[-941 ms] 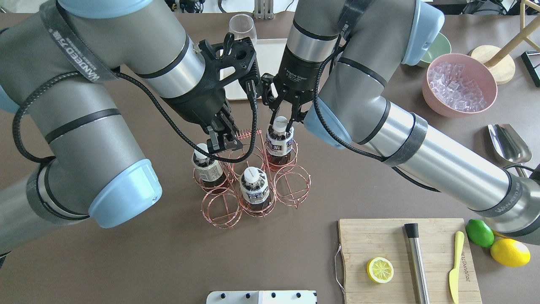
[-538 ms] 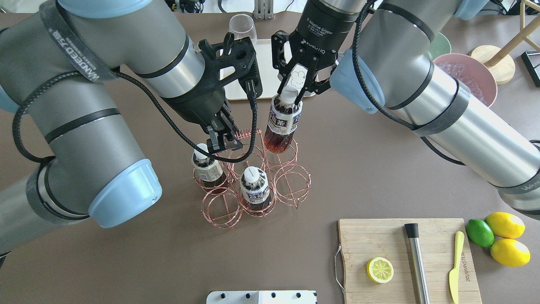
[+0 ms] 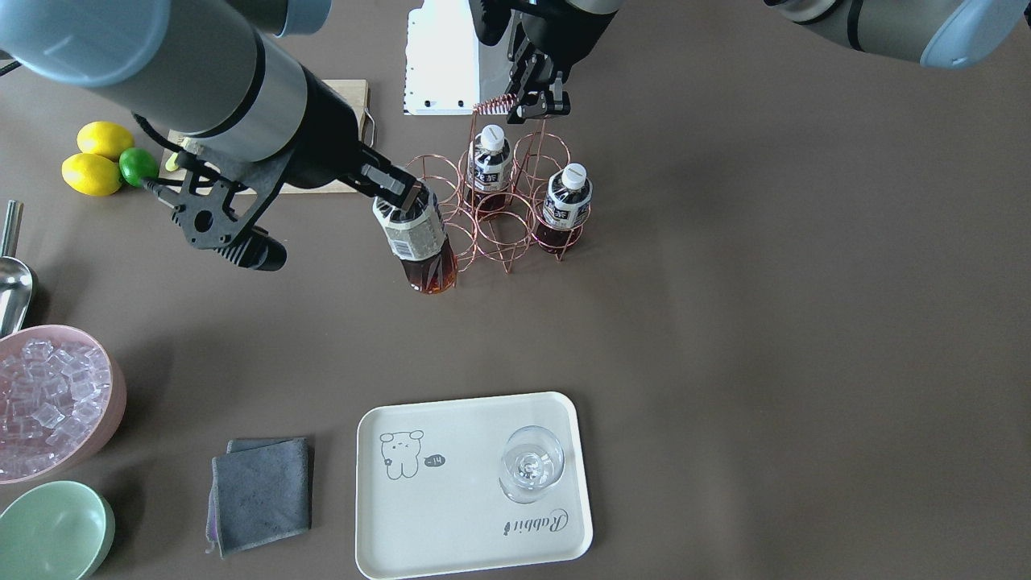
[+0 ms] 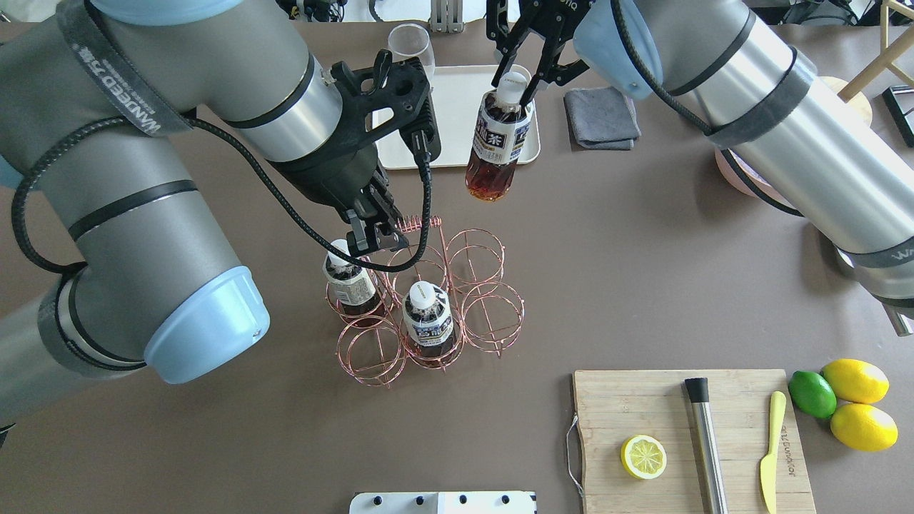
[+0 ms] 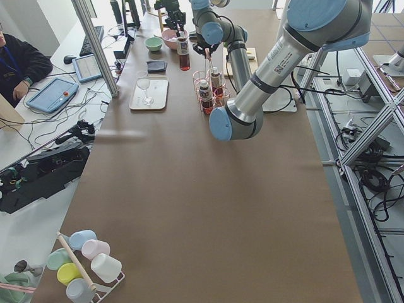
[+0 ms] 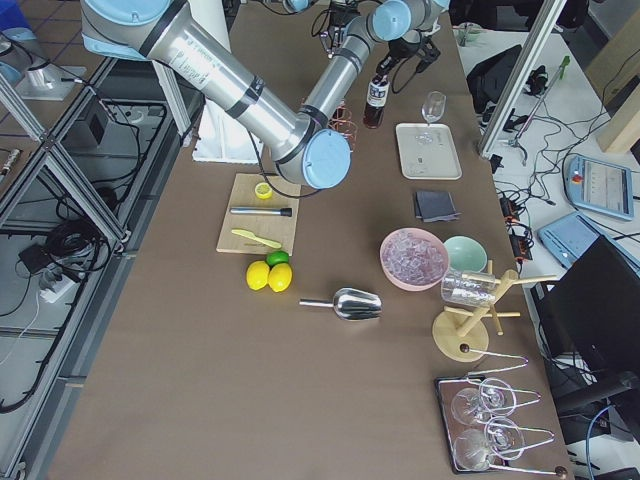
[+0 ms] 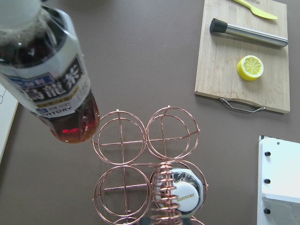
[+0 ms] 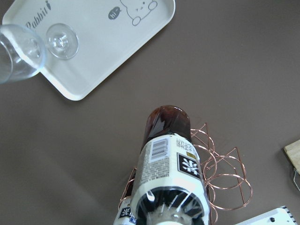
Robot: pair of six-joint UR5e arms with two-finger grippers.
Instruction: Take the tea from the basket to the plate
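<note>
Obs. You are looking at the right gripper (image 4: 513, 84) holding the tea (image 4: 495, 143) by its white screw cap. The two black fingers are closing narrowly on the cap. The tea is hanging below them, cap up, touching nothing else. It is smooth clear plastic; dark reddish-brown liquid is showing through the rounded base, and a white label with blue print is wrapping the middle.

Position. In the front-facing view the tea is hanging centre-left of the frame, just beside the basket (image 3: 499, 217) and outside its rings. It is well apart from the plate (image 3: 451, 515) at bottom centre. In the right wrist view its base is hovering over bare brown table (image 3: 765, 322), between rack and tray.

Basket. Thin copper-coloured wire is forming six round ring cells. One bottle (image 4: 430, 321) near the overhead frame's centre and a second bottle (image 4: 348, 278) to its left are standing in cells. The other four cells are showing table through them.

The left gripper (image 4: 373, 241) is sitting at the end of the coiled handle (image 4: 413, 226), its fingers drawn nearly together and looking pinched on the wire.

Plate. It is cream-white, matte and rectangular with rounded corners, and it is carrying a bear drawing. A clear stemmed glass (image 3: 530, 465) is standing on its right half. A folded grey cloth (image 3: 259, 491) is lying just left of it.
</note>
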